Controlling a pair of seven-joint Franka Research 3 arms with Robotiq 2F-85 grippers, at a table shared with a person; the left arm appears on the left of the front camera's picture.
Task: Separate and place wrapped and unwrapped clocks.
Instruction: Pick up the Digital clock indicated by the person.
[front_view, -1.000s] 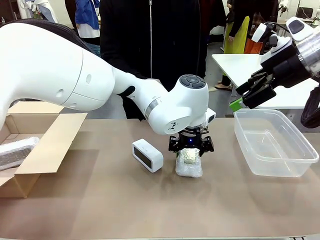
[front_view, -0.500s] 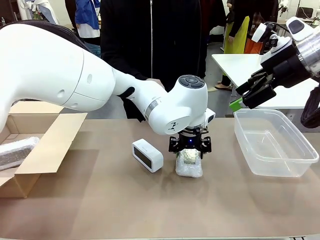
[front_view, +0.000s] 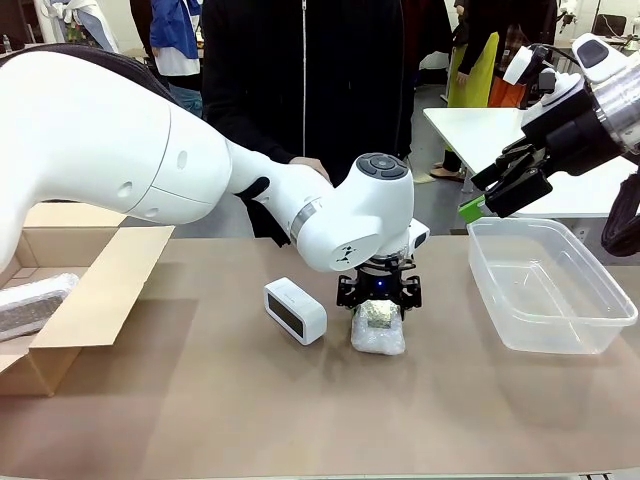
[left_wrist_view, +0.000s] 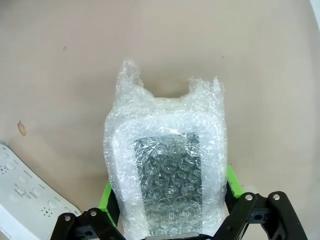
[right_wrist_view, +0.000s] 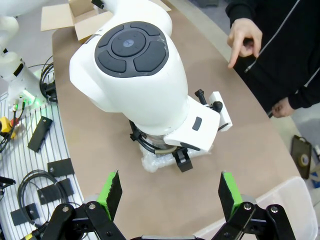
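A wrapped clock (front_view: 378, 335) in bubble wrap lies mid-table. My left gripper (front_view: 378, 303) stands straight over it. In the left wrist view the green pads (left_wrist_view: 106, 199) are on both sides of the wrapped clock (left_wrist_view: 167, 165), which rests on the table, but my left gripper (left_wrist_view: 169, 192) is still open around it. The unwrapped clock (front_view: 295, 311), smooth white with a dark face, lies just to its left, and its corner (left_wrist_view: 25, 212) shows beside the fingers. A second wrapped clock (front_view: 35, 301) lies in the cardboard box. My right gripper (front_view: 505, 182) hangs open and high at the right, holding nothing (right_wrist_view: 169, 195).
An open cardboard box (front_view: 95, 290) sits at the table's left edge. A clear plastic bin (front_view: 552, 285) stands at the right. A person in black stands at the far side, one hand (right_wrist_view: 244, 40) pointing down over the table.
My left gripper's fingers have come down a little around the wrapped clock. The right arm and the other clocks have not moved.
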